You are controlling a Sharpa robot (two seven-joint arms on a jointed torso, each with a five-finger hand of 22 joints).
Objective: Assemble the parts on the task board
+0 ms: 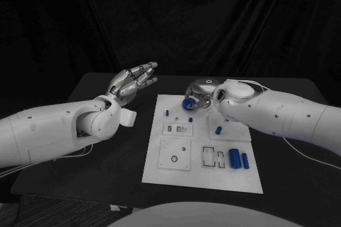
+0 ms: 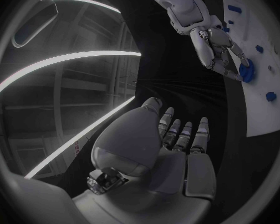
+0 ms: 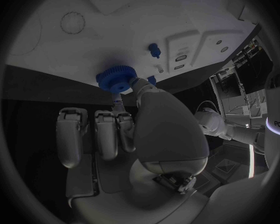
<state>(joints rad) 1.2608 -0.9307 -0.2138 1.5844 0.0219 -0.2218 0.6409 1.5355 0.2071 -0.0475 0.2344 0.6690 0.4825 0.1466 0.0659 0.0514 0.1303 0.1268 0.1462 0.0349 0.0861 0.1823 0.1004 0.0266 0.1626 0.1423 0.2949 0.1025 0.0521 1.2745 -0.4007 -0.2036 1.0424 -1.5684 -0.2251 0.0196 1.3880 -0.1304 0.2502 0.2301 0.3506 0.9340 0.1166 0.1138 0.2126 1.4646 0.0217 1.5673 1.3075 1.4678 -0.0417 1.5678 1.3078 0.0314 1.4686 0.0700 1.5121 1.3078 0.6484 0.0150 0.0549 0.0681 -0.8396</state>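
The white task board (image 1: 163, 173) lies in the middle of the black table. My right hand (image 1: 201, 94) is at the board's far edge and pinches a blue gear (image 1: 188, 104) just above the plate. In the right wrist view the gear (image 3: 115, 79) sits at the fingertips of that hand (image 3: 140, 129), over the board (image 3: 115, 15). My left hand (image 1: 133, 81) is raised beyond the board's far left corner, fingers stretched out, holding nothing. The left wrist view shows its bare palm (image 2: 171, 144), and farther off the right hand (image 2: 214, 47) with the gear (image 2: 246, 72).
Small blue pegs (image 1: 167, 112) (image 1: 191, 118) stand near the board's far part, and a short blue cylinder (image 1: 219, 129) stands on its right raised block. Two long blue pieces (image 1: 234, 159) (image 1: 244, 160) lie at the near right. Another peg (image 3: 154, 49) stands close to the gear.
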